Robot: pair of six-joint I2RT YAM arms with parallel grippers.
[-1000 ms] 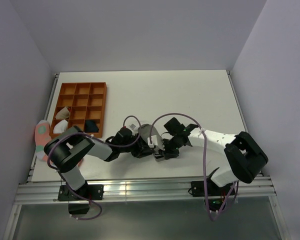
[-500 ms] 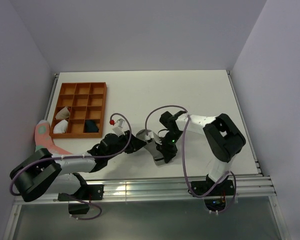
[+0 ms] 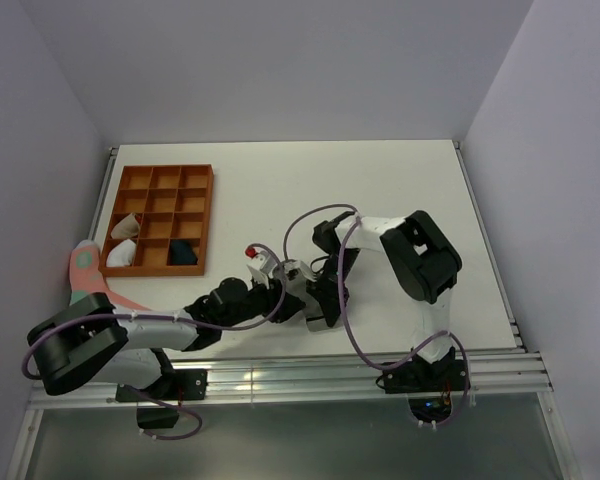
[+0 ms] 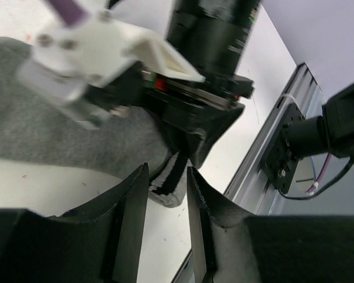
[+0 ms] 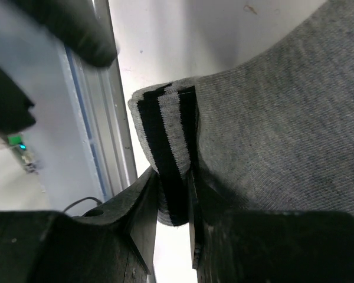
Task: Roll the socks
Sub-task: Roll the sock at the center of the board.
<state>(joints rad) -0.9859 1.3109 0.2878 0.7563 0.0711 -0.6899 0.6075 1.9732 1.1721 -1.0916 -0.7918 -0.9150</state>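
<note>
The grey sock [image 3: 298, 284] lies flat near the table's front middle. Its dark-striped cuff [image 5: 168, 147] is folded over. My right gripper [image 3: 318, 308] is shut on that cuff [image 4: 168, 184], with the fingers [image 5: 143, 203] pinching the stripes from both sides. My left gripper [image 3: 283, 296] is open, its jaws standing short of the cuff's end without closing on it [image 4: 166, 172]. A dark navy bundle [image 3: 183, 253] sits in a tray compartment; no patch shows on it.
An orange compartment tray [image 3: 160, 172] stands at the back left, with two pale bundles [image 3: 123, 240] in its left cells. A pink sock with a teal spot [image 3: 81, 266] lies left of the tray. The table's metal front rail [image 4: 265, 159] runs just beyond the cuff.
My left gripper has risen near the cuff. My right arm has folded in further left, still holding the cuff.
</note>
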